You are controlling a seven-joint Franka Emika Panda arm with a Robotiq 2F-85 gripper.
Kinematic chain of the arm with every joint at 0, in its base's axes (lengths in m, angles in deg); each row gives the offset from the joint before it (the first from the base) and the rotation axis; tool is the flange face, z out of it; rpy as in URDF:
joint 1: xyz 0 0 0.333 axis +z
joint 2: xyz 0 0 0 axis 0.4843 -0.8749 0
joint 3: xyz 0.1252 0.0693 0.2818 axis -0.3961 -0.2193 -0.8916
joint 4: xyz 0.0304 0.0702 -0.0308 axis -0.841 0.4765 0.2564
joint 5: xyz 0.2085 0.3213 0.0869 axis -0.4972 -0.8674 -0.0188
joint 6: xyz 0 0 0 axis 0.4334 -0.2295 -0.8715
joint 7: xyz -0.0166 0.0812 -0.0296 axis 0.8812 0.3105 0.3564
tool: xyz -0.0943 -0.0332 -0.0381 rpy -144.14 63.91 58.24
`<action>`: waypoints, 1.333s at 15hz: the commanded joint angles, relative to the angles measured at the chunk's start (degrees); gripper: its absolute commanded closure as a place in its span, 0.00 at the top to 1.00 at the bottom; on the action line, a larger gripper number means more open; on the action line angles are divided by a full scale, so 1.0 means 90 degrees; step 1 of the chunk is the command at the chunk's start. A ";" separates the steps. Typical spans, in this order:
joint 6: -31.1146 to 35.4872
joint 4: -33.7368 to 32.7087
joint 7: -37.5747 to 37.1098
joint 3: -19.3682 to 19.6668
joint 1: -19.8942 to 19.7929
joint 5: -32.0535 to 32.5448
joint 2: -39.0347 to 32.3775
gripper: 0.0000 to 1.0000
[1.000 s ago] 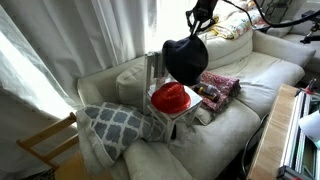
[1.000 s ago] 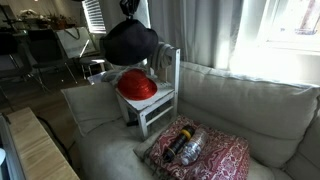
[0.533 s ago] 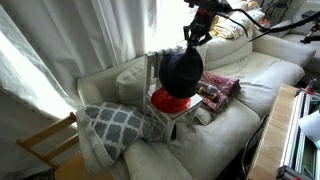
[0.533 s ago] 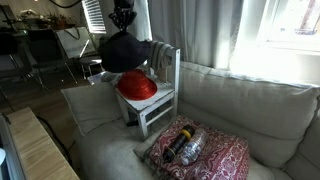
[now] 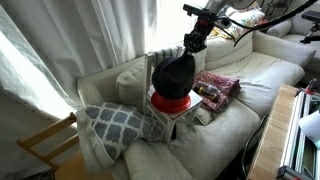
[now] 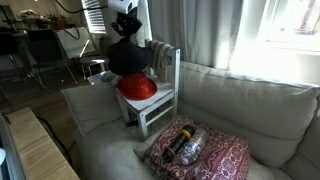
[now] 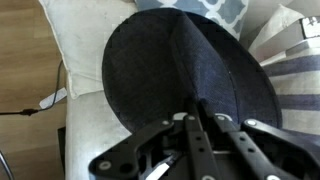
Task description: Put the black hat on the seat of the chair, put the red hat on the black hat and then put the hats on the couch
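My gripper point(image 5: 193, 44) is shut on the crown of the black hat point(image 5: 173, 74) and holds it hanging just above the red hat point(image 5: 170, 101). The red hat lies on the seat of the small white chair point(image 5: 157, 62), which stands on the cream couch point(image 5: 235, 110). In an exterior view the black hat point(image 6: 128, 58) hangs from the gripper point(image 6: 127, 26) over the red hat point(image 6: 138, 87) on the chair point(image 6: 163, 63). In the wrist view the black hat point(image 7: 180, 70) fills the frame beyond the shut fingers point(image 7: 195, 112) and hides the red hat.
A grey patterned pillow point(image 5: 115, 125) lies beside the chair on the couch. A red patterned cloth point(image 6: 200, 152) with a dark object on it lies on the couch seat. A bare tan wooden chair point(image 5: 45, 145) stands beside the couch arm. Curtains hang behind.
The gripper has come down with the black hat, from well above the chair to just over the red hat. The red hat has not moved.
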 commanded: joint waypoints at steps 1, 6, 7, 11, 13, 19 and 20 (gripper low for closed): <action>0.0646 -0.0016 0.0022 -0.0047 0.0137 -0.0389 -0.0415 0.02; 0.0386 -0.0319 -0.0030 -0.0042 0.0174 -0.0379 -0.1024 0.02; 0.0369 -0.0375 -0.0035 -0.0043 0.0185 -0.0370 -0.1125 0.02; 0.0422 -0.0710 -0.0008 -0.0046 0.0204 -0.0454 -0.1572 0.02; 0.0454 -0.0888 -0.0086 -0.0016 0.0220 -0.0409 -0.1774 0.02; 0.0573 -0.1250 -0.0619 0.0139 0.0312 -0.0111 -0.2355 0.02; 0.0652 -0.1305 -0.0618 0.0158 0.0327 -0.0073 -0.2451 0.02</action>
